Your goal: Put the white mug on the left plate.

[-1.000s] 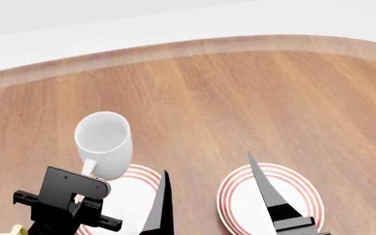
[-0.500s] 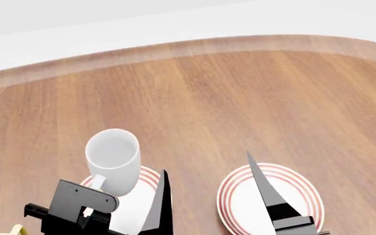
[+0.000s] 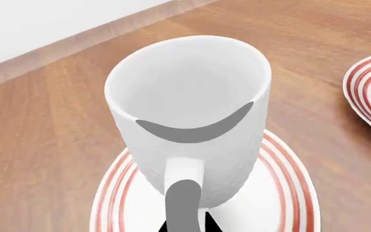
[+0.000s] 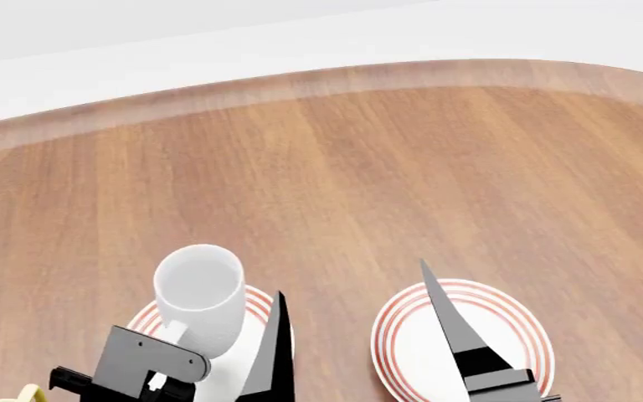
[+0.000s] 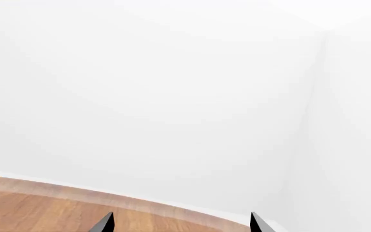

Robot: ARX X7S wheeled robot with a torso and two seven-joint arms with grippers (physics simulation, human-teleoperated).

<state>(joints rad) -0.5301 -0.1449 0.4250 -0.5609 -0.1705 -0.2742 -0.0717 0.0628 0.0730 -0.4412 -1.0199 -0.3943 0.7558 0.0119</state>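
The white mug [image 4: 200, 300] stands upright over the left plate [image 4: 257, 303] near the desk's [image 4: 411, 176] near edge, its inside empty. The left gripper [image 3: 185, 223] pinches its handle. The right gripper [image 5: 180, 223] holds its fingers wide, gripping nothing. The other plate [image 4: 522, 335] is bare.

Left gripper [image 4: 156, 377] clamped shut; right gripper [image 4: 350, 335] spread wide.
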